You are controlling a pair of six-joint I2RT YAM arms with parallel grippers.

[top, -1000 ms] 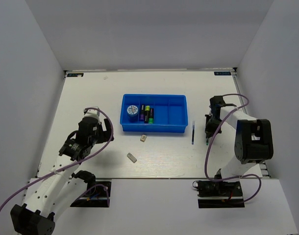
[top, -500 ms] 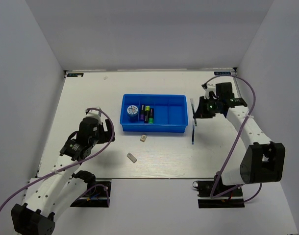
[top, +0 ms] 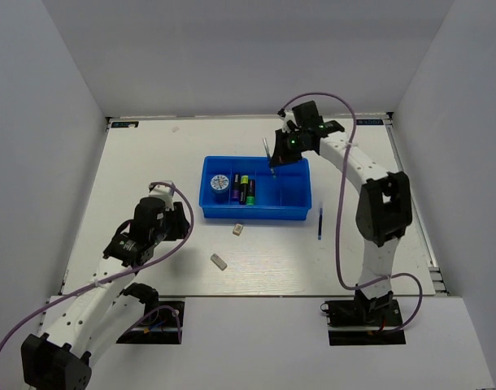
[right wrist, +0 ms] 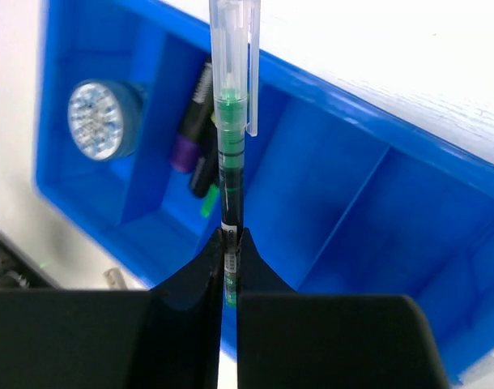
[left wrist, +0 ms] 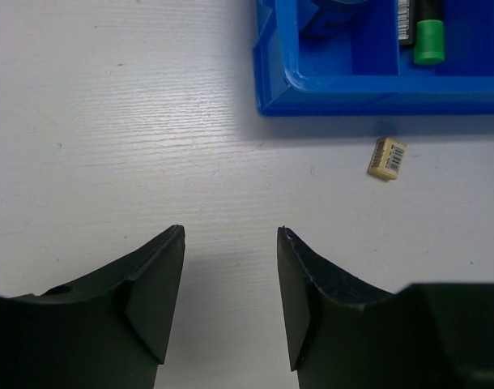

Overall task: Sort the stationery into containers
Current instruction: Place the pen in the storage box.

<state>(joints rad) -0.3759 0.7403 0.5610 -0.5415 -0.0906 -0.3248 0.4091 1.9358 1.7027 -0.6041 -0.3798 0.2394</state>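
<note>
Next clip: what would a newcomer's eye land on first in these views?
The bright blue tray on the white table draws the eye, with a disc and markers in its two left compartments. Over its far side the right gripper pinches a clear pen. Two erasers lie loose in front of the tray, and a blue pen lies off its right end.

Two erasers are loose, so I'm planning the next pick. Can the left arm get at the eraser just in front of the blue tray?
Probably yes. The eraser lies in the open, apart from the tray, ahead of the left pincer, whose jaws stand apart and empty.
</note>
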